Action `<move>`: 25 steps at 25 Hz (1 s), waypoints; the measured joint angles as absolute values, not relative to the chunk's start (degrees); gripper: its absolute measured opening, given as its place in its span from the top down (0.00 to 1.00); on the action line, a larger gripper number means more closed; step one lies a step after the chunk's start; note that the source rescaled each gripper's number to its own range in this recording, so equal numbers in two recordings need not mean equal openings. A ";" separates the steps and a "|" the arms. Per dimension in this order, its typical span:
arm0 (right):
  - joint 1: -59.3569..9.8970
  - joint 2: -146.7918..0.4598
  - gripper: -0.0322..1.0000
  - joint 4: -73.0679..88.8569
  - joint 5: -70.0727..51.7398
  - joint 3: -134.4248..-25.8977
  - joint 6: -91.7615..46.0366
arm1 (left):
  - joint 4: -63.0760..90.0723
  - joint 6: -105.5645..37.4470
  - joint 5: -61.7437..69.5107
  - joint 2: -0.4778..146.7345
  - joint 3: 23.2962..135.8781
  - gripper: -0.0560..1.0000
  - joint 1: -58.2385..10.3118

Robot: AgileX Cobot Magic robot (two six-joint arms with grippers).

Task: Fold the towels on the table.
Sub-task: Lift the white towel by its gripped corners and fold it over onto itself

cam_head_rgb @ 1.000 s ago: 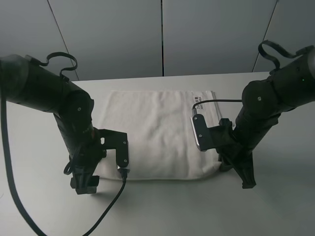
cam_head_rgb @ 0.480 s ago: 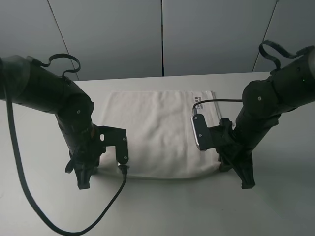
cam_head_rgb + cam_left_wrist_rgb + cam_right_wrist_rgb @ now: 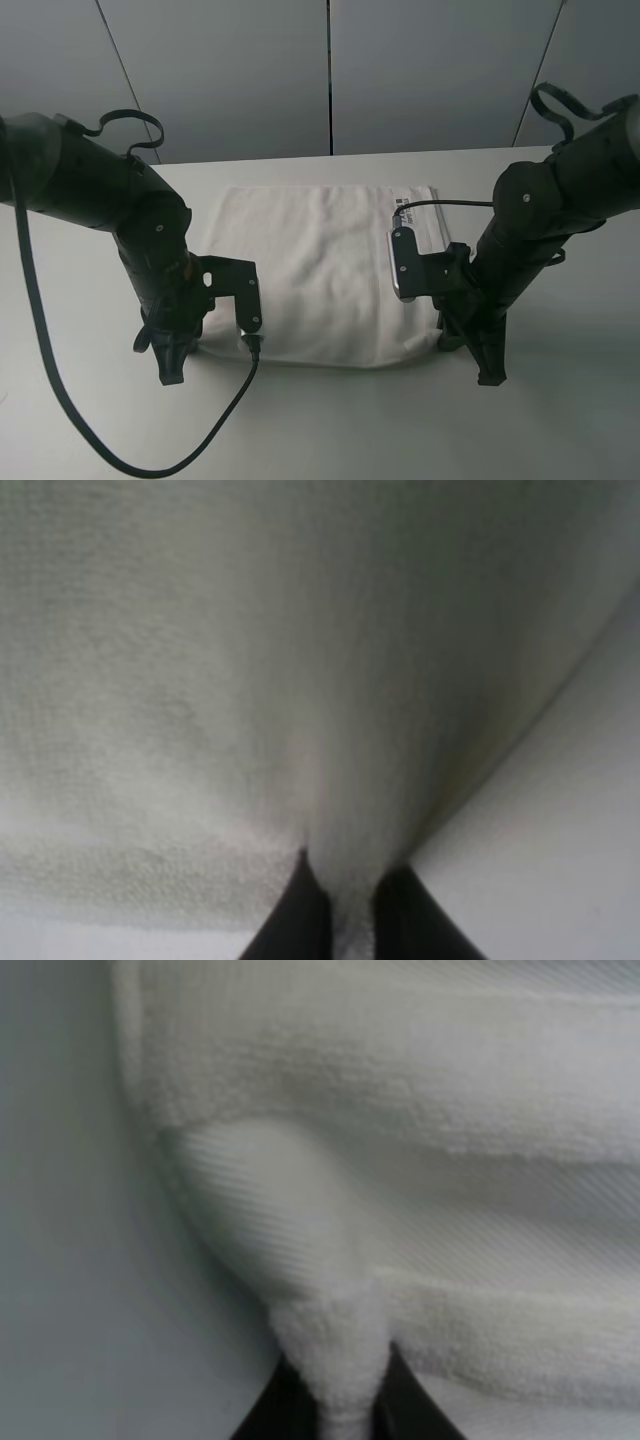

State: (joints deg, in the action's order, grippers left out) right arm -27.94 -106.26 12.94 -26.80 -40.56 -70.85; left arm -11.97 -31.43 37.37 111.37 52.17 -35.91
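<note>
Towel (image 3: 320,270): where is it lying?
- It is lying flat on the table (image 3: 560,420), spreading away from both grippers.

And the left gripper (image 3: 345,885)?
- It is nearly closed, pinching one near corner.

The right gripper (image 3: 342,1390)?
- It is likewise pinching the other near corner.

The white terry towel (image 3: 250,680) fills most of the view, its looped pile soft and blurred; the left gripper (image 3: 352,922) shows only as two dark tips set close together, with a narrow ridge of the towel pinched between them; from that pinch a fold rises up through the cloth; beside the towel's edge lies a bare stretch of the smooth white table (image 3: 570,850)
</note>
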 joint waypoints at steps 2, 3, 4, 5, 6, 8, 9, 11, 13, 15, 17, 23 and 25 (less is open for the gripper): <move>-27.94 -106.14 0.97 13.04 -26.91 -40.56 -70.96 | -11.97 -31.43 37.37 111.37 52.17 0.95 -35.91; -27.94 -105.74 0.97 13.04 -27.06 -40.56 -70.96 | -11.87 -31.43 37.37 111.37 52.17 0.95 -35.91; -27.94 -105.51 0.97 13.19 -27.38 -40.45 -70.96 | -11.77 -31.43 37.48 111.37 52.20 0.95 -35.91; -27.94 -105.21 0.97 13.52 -27.94 -40.34 -70.96 | -11.77 -31.43 37.61 111.37 52.20 0.95 -35.91; -27.94 -104.87 0.97 14.11 -28.94 -40.24 -70.96 | -11.64 -31.43 37.96 111.37 52.20 0.95 -35.91; -27.94 -103.98 0.97 14.28 -32.25 -39.82 -71.06 | -10.76 -31.43 38.80 111.15 52.20 0.95 -35.91; -27.94 -103.39 0.97 14.43 -33.79 -39.69 -71.06 | -10.18 -31.43 39.25 110.93 52.20 0.95 -35.91; -27.94 -102.33 0.97 14.57 -36.65 -39.47 -71.06 | -8.85 -31.43 39.95 110.28 52.20 0.95 -35.91; -27.94 -101.42 0.97 15.34 -39.03 -39.35 -71.06 | -8.08 -31.43 40.92 109.31 52.20 0.95 -35.91; -27.94 -100.57 0.97 16.36 -40.50 -39.35 -71.06 | -7.54 -31.43 42.27 108.33 52.20 0.95 -35.91; -27.94 -99.74 0.97 17.60 -41.90 -39.35 -71.06 | -7.32 -31.40 44.09 107.06 52.20 0.95 -35.91; -27.94 -94.44 0.97 20.30 -44.42 -39.23 -65.47 | -6.95 -26.93 45.38 101.95 52.20 0.95 -35.91; -27.94 -92.28 0.97 20.30 -44.54 -39.23 -61.22 | -6.91 -25.38 44.77 100.02 52.10 0.95 -35.91</move>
State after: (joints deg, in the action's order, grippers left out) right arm -27.94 -92.28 20.30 -44.54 -39.23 -61.22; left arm -6.91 -25.38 44.77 100.02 52.10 -35.91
